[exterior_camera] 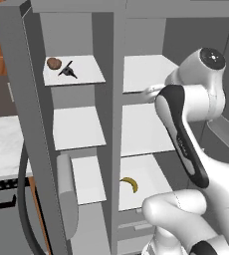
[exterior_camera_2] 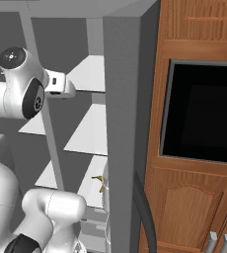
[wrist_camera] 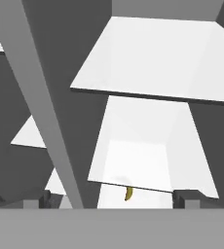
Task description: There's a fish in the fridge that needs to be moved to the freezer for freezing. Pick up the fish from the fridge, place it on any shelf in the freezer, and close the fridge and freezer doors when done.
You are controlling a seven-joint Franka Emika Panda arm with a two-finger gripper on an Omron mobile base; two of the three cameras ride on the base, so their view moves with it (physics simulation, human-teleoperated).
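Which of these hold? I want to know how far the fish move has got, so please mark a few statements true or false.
1. The fish lies on the top shelf of the freezer. True.
2. A brown lump lies beside the fish. True.
3. The fingers are shut on the fish. False: they stand open and hold nothing.
4. The banana lies on the top shelf of the fridge. False: it lies on a lower fridge shelf.
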